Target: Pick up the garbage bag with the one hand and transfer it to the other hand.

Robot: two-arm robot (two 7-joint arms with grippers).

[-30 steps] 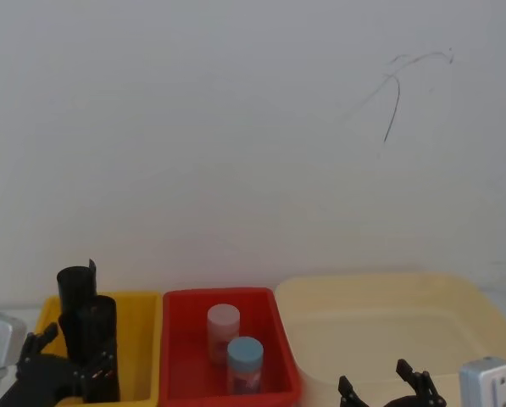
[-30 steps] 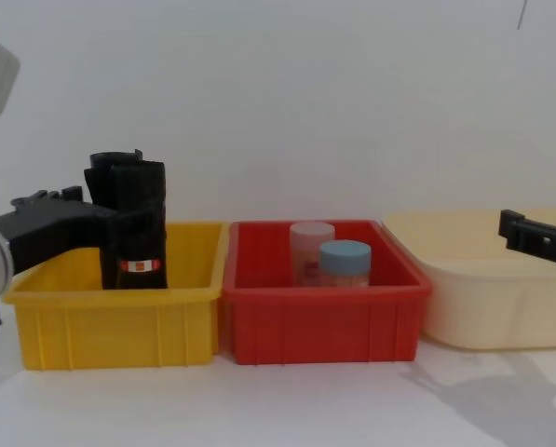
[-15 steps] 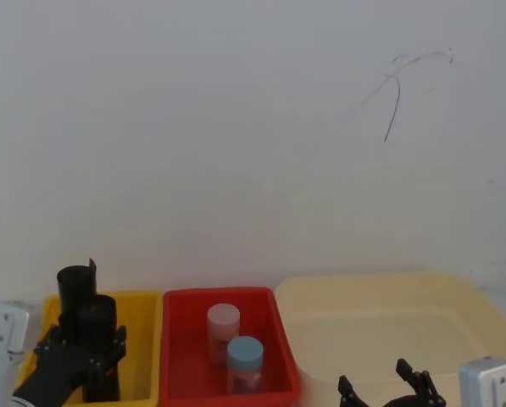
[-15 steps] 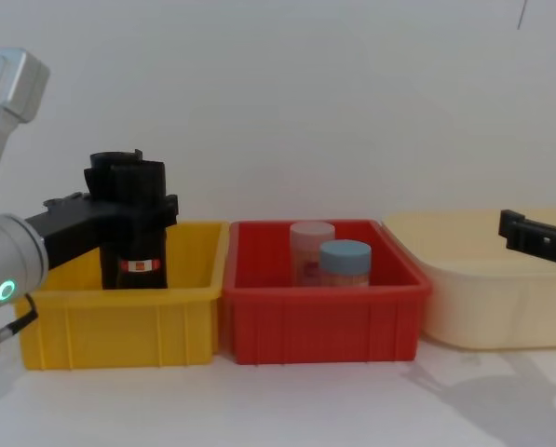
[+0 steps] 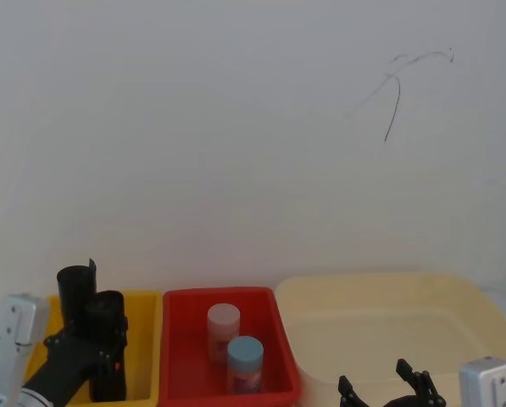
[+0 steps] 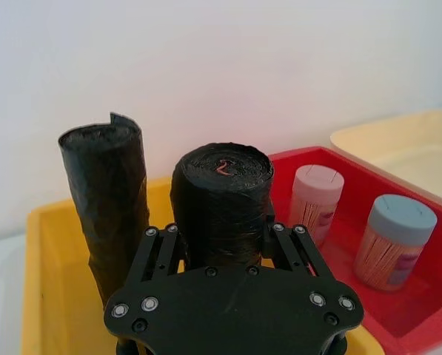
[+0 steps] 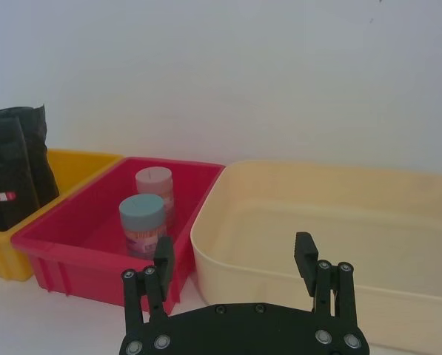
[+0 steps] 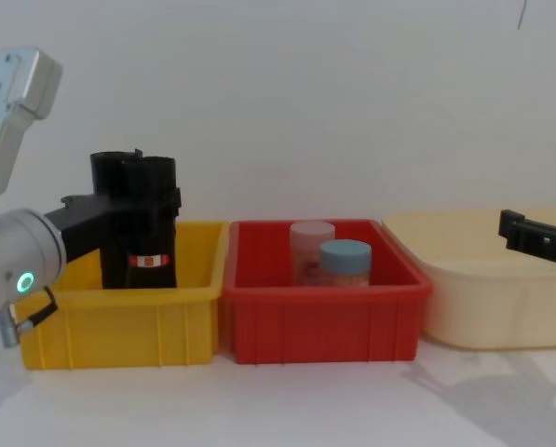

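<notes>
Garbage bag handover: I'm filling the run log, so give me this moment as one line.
phase: grasp | left gripper: shut on garbage bag in yellow bin | right gripper: open, by cream tub | handover: not yet

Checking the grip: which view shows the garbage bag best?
Left wrist view: the garbage bag stands close, clamped in the left gripper. Chest view adds its label band, side-on; head view sees its top; right wrist view shows it far off.
</notes>
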